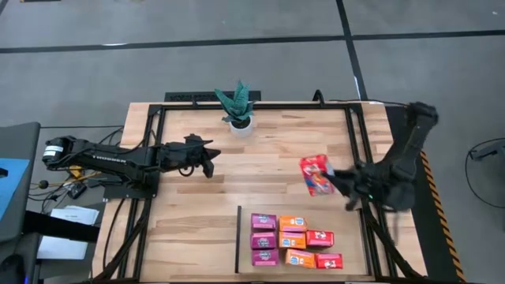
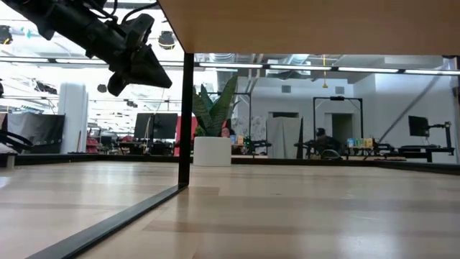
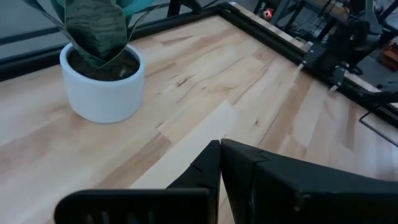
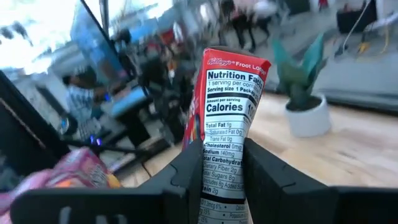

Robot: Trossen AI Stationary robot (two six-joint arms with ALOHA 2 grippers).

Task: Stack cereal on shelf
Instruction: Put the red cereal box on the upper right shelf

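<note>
At the tabletop's (image 1: 197,229) near edge, eight cereal boxes (image 1: 293,241) sit packed on the shelf (image 1: 347,237), right of its black strip (bare wood lies open to the left). At about three o'clock, the right gripper's (image 1: 335,180) fingers clamp a red box (image 1: 315,174) above open wood. Toward nine o'clock hangs the left gripper (image 1: 211,164), fingers closed and empty. Farthest, at twelve, stands the potted plant (image 1: 237,109).

The red cereal box (image 4: 229,118) reads "Nutrition Facts", "Calories".
</note>
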